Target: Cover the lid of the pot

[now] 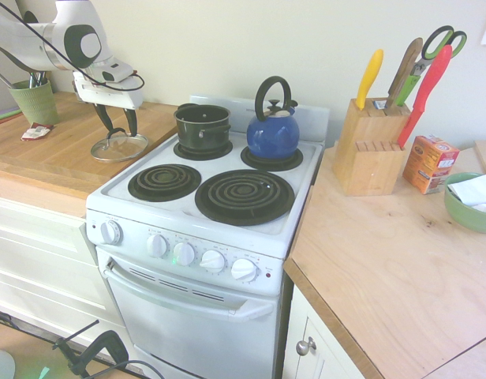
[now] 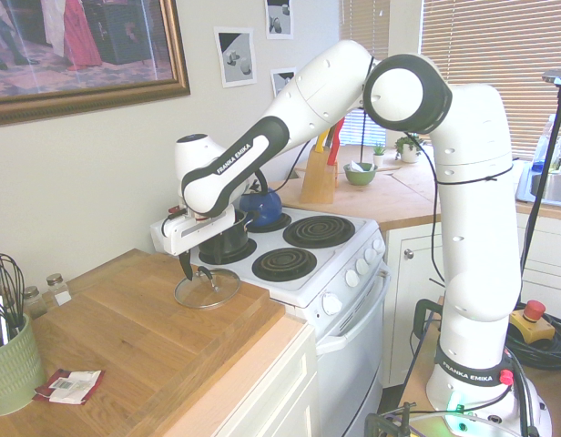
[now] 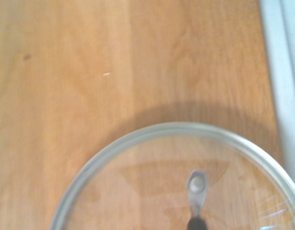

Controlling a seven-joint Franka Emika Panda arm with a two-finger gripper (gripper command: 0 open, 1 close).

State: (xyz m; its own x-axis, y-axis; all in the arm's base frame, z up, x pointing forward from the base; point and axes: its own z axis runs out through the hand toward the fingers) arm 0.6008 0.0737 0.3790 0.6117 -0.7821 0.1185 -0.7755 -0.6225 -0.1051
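Lying flat on the wooden counter (image 1: 46, 158) just beside the stove (image 1: 203, 229), the lid (image 1: 119, 148) faces handle-up; being round, it has no long axis to speak of. Its handle runs from partway in on the glass down off the bottom edge of the wrist view. The gripper (image 1: 117, 126) points straight down over the lid, fingers spread wide on either side of the handle, holding nothing. The pot (image 1: 202, 126) sits uncovered and upright on the stove's rear burner, beside the blue kettle (image 1: 272, 130).
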